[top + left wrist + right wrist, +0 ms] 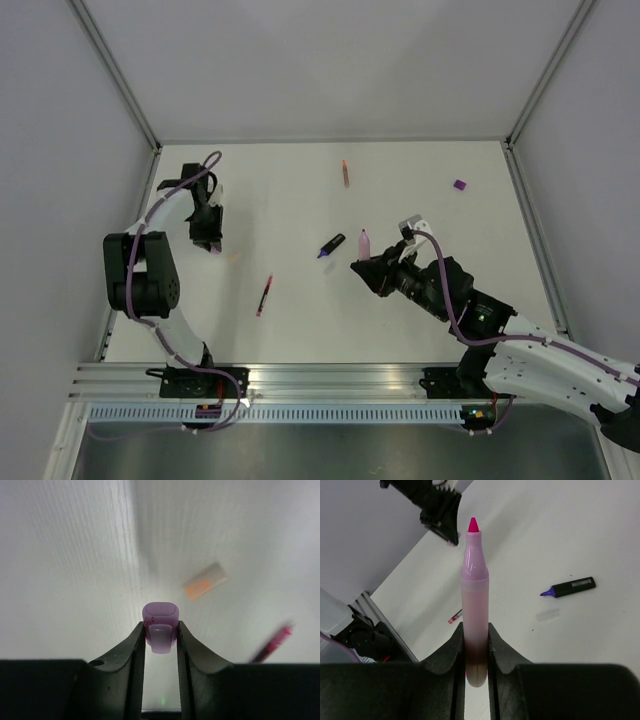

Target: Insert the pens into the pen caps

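Judging by how things are lying, no pen is wearing its cap yet, and the first pairing is only being set up. The right gripper point(476, 630) is clamping the pale pink-lilac pen point(474, 590) low on its barrel. The pen is standing up out of the jaws with its bright pink tip bare, lifted off the table point(430, 320) a little right of centre. Its barrel is looking translucent, pale lilac near the tip and darker toward the jaws.

The left gripper point(160, 629) is pinching the lilac cap point(160, 612), both fingers pressing its sides, over at the left of the table. Whether the cap is resting on the surface or lifted I cannot tell. Pen and cap are sitting well apart, so bringing tip and cap mouth together is what is remaining for this pair.

Three more pens are lying loose — the black marker point(332, 245), purple tip exposed, just beside the held pen; the red pen point(264, 295) nearer the arms; the orange pen point(346, 172) toward the far edge. The purple cap point(459, 185) is lying far right, well apart from the marker, and the orange cap point(205, 581) is lying near the left gripper. A clear cap, likely for the red pen, is lying beside the black marker.
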`<state>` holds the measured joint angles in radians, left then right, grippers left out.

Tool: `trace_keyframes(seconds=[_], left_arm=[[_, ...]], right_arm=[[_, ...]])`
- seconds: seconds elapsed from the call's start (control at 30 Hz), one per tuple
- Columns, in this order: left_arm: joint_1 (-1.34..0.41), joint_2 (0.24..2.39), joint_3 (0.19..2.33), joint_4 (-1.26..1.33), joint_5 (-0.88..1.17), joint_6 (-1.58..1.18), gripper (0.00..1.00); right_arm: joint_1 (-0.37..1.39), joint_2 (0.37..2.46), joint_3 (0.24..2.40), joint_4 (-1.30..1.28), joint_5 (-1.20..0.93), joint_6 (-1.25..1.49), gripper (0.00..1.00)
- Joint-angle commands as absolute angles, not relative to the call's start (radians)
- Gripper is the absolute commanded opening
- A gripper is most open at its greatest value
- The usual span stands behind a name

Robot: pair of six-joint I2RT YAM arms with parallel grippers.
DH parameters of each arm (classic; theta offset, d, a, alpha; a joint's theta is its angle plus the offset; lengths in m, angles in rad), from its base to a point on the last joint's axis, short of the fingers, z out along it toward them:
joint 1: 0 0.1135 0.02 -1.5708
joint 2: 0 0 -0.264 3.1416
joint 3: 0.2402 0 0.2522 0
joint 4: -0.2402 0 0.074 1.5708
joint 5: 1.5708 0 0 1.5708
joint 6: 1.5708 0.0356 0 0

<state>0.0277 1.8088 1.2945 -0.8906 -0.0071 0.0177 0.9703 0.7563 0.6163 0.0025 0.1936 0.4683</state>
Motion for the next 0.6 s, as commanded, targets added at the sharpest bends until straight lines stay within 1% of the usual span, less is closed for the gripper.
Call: trace_keyframes(seconds=[0.0,0.07,0.1,0.17,0.2,0.27,0.3,0.33,0.43,0.57], left_arm=[[0.018,1.545,1.373,-0.737,0.204,-0.11,0.02],[-0.012,1.464,1.336,-0.666,0.341,-0.2,0.02],[-0.04,1.395,1.322,-0.634,0.362,-0.237,0.02],[-0.145,1.342,1.278,-0.54,0.373,-0.335,0.02],[-0.241,1.306,1.266,-0.511,0.368,-0.366,0.02],[-0.345,1.276,1.217,-0.405,0.359,-0.443,0.02],[-0.436,1.249,1.194,-0.356,0.368,-0.465,0.02],[-0.477,1.237,1.169,-0.256,0.367,-0.515,0.02],[-0.589,1.194,1.076,-0.09,0.312,-0.601,0.02],[-0.701,1.184,1.04,-0.031,0.207,-0.635,0.02]], right_arm=[[0.968,0.791,0.6,0.139,0.019,0.434,0.0],[0.968,0.81,0.595,0.158,0.005,0.431,0.0],[0.969,0.833,0.597,0.158,0.009,0.43,0.0],[0.968,0.873,0.604,0.158,0.021,0.411,0.0],[0.968,0.887,0.606,0.161,0.025,0.405,0.0],[0.969,0.922,0.601,0.187,0.026,0.393,0.0],[0.968,0.931,0.589,0.199,0.023,0.391,0.0],[0.968,0.939,0.583,0.213,0.023,0.393,0.0],[0.969,0.957,0.572,0.242,0.034,0.405,0.0],[0.968,0.966,0.574,0.239,0.055,0.408,0.0]])
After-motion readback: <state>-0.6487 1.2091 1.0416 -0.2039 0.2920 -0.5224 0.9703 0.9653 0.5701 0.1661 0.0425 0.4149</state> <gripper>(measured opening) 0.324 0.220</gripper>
